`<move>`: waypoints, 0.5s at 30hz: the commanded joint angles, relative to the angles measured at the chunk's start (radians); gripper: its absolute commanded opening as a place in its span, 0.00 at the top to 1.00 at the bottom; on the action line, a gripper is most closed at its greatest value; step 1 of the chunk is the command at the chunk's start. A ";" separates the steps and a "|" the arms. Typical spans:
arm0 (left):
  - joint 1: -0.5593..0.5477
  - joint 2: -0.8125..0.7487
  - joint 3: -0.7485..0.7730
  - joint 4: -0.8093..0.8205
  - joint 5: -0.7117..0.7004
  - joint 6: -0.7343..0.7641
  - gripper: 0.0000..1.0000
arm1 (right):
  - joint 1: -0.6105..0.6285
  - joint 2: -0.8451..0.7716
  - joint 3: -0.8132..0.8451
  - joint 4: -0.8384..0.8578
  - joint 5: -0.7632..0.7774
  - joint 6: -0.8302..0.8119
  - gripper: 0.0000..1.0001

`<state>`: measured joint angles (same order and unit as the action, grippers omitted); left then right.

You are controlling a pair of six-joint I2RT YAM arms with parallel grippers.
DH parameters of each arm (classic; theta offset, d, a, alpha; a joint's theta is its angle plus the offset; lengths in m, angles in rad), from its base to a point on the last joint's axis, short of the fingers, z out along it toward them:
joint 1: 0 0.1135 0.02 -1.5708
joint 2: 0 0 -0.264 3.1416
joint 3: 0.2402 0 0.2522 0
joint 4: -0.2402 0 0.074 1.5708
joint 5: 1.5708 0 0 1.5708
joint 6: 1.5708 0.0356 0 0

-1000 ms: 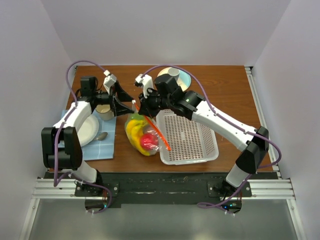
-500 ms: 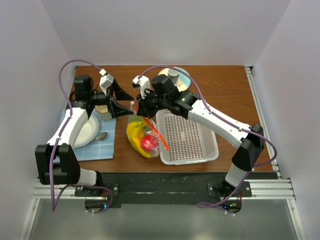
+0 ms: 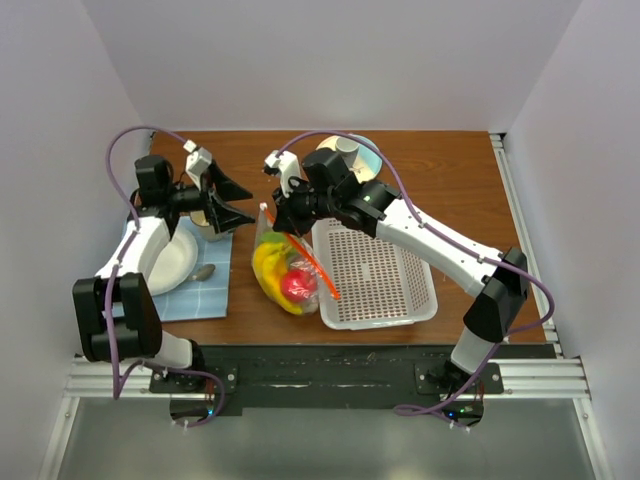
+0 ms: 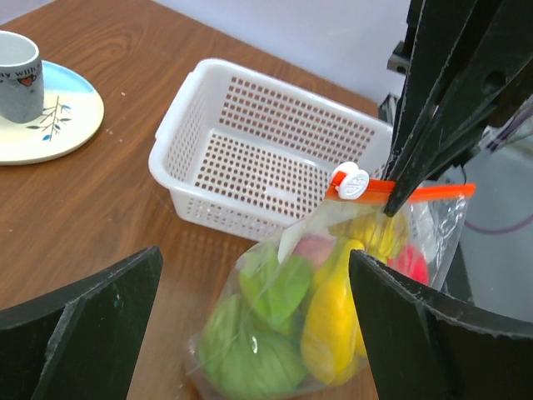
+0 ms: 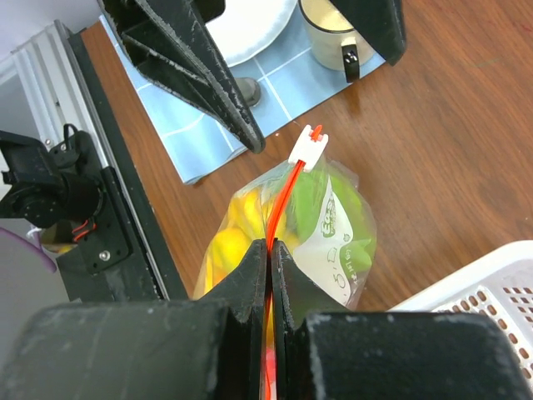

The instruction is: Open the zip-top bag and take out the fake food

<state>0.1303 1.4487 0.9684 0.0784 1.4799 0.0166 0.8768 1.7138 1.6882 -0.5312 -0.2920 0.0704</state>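
Note:
The zip-top bag (image 3: 283,272) hangs just left of the white basket (image 3: 375,270), its lower end at the table. Inside are a yellow banana bunch (image 3: 268,262), a red fruit (image 3: 297,287) and green pieces (image 4: 254,342). My right gripper (image 3: 284,220) is shut on the orange zip strip (image 5: 287,187), partway along it (image 5: 271,248). The white slider (image 5: 307,147) sits at the strip's free end (image 4: 351,181). My left gripper (image 3: 238,205) is open and empty, a short way left of the slider; the bag (image 4: 333,300) shows between its fingers (image 4: 92,325).
A cream mug (image 5: 337,37), a white plate (image 3: 170,262) and a spoon (image 3: 203,272) lie on a blue mat (image 3: 205,295) at the left. A cup on a saucer (image 3: 350,152) stands behind the right arm.
My left gripper has drawn back to the left, away from the bag's slider, still open. The right gripper still holds the zip strip, and the bag has barely moved.

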 commanded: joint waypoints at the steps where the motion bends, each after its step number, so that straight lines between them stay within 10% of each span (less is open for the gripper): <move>1: -0.033 0.006 0.113 -0.285 0.227 0.275 0.00 | 0.001 -0.040 0.061 0.028 -0.058 0.000 1.00; 15: -0.123 -0.045 0.042 -0.285 0.227 0.270 0.00 | -0.002 -0.010 0.088 0.037 -0.091 0.017 1.00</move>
<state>0.0273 1.4540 1.0142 -0.1928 1.4807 0.2558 0.8768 1.7142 1.7081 -0.5396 -0.3359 0.0723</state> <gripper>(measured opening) 0.997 0.015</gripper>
